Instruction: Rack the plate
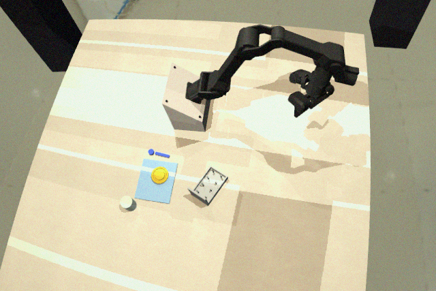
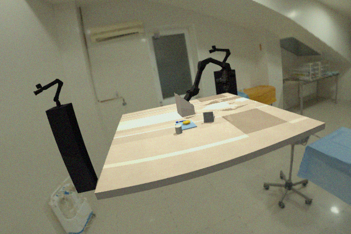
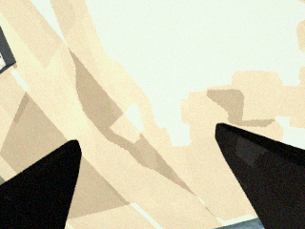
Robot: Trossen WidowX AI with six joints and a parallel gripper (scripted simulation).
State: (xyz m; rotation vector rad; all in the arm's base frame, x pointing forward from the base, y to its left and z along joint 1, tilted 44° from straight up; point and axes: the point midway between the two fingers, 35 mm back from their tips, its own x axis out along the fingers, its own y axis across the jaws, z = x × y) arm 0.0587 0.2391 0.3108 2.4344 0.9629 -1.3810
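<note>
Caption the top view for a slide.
Open gripper hangs far from yellow plate on blue mat, beside empty dish rack.

The plate (image 1: 159,175) lies on a mat (image 1: 154,189) near the table's (image 1: 105,245) middle. The dish rack (image 1: 208,186) stands just beside (toward the right edge).

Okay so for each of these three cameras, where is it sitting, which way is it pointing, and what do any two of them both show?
Top: above the table, looking down; whole arm and open gripper show.
Exterior: out in the room beyond the table's corner, facing the arm at the far side; arm small.
Wrist: on the gripper, looking down at the tabletop; a corner of the rack and the two dark jaws show, apart and empty.
Shared: top and exterior both show the yellow plate on the blue mat, the rack and the cup.
</note>
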